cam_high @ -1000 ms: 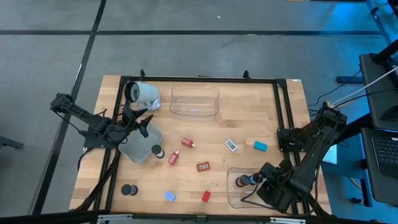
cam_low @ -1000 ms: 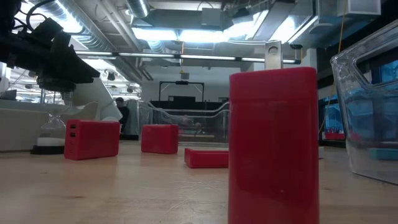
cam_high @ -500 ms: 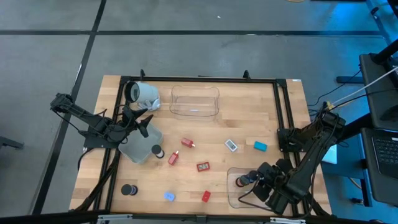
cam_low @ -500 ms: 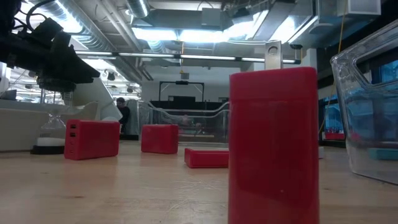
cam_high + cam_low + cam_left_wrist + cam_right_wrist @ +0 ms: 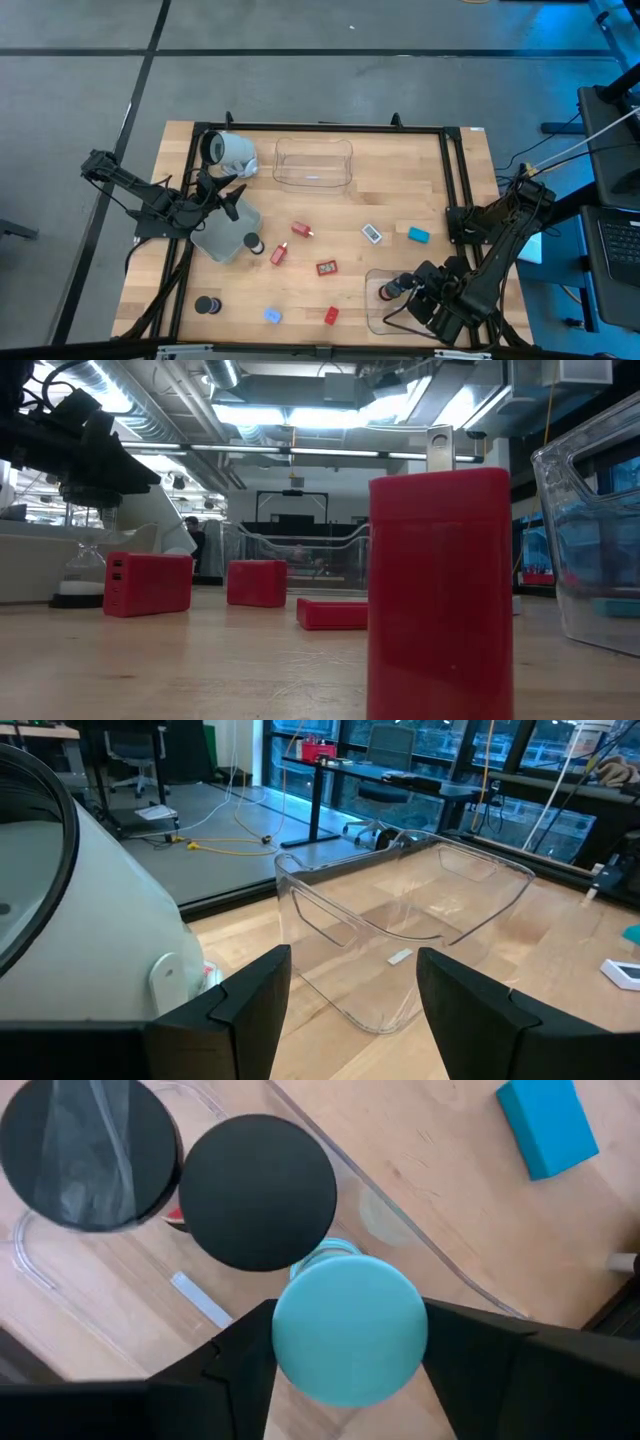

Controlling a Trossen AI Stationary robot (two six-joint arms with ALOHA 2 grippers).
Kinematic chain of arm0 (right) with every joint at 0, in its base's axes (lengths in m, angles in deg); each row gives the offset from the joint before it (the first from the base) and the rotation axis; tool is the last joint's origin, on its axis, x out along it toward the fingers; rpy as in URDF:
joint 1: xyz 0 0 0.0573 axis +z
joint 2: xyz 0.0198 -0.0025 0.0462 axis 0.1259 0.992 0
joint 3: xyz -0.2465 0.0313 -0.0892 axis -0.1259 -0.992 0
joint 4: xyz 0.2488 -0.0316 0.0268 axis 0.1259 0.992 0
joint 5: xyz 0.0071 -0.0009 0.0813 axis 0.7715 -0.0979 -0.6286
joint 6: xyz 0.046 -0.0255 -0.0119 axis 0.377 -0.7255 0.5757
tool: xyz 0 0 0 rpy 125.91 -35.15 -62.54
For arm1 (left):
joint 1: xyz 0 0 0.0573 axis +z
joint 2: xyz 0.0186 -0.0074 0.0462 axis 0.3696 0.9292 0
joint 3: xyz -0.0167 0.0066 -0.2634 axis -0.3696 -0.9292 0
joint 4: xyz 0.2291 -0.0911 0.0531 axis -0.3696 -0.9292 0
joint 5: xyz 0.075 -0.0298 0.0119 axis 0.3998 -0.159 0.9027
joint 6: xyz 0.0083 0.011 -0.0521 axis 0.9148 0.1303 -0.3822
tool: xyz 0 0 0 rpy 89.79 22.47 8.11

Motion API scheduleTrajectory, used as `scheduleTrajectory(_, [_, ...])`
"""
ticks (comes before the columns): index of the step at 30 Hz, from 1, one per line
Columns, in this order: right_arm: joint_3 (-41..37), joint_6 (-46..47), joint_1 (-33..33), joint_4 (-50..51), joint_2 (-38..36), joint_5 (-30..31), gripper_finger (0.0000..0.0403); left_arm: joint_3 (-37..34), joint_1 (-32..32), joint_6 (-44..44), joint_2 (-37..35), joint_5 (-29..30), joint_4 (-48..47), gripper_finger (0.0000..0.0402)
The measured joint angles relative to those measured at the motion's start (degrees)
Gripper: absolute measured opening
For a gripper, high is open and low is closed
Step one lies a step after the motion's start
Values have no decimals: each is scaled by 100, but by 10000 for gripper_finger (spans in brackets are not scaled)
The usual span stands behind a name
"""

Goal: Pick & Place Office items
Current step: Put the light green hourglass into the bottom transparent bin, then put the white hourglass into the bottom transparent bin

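High view, right gripper (image 5: 408, 287): over the clear tray (image 5: 376, 316) by the desk's (image 5: 400, 180) near edge, toward its right corner, with a black puck (image 5: 387, 292) just beside it in the tray.
High view, left gripper (image 5: 234, 195): near the left edge, beside the white-grey cylinder (image 5: 232, 151), above a grey tray (image 5: 222, 240).
High view, loose items: red blocks (image 5: 326, 268), a white piece (image 5: 372, 234) and a blue piece (image 5: 418, 235) mid-desk; another black puck (image 5: 207, 305) near the near-left corner.
Low view: a tall red block (image 5: 440, 592) stands close; further red blocks (image 5: 147, 584) lie behind.
Left wrist view: fingers (image 5: 250, 1005) about half open, nothing between them, facing a second clear tray (image 5: 400, 925).
Right wrist view: fingers (image 5: 470, 1350) pinch a teal puck (image 5: 348, 1329) above two black pucks (image 5: 257, 1192) in the tray.
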Motion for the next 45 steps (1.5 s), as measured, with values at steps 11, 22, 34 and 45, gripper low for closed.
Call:
scheduleTrajectory(11, [0, 17, 2, -1, 0, -345, 279, 0, 1, -3, 0, -1, 0, 214])
scheduleTrajectory(22, [634, -9, -120, 861, -246, -776, 285, 208, 0, 2450, -2, -1270, 2109, 222])
scheduleTrajectory(34, [1600, -359, -178, 1906, -469, 1173, 286, 838, -16, 1133, 1260, -3392, 2050, 297])
scheduleTrajectory(45, [1598, -1110, -467, 1904, -540, 1714, 286, 3000, -531, 1401, 3856, -3887, -481, 306])
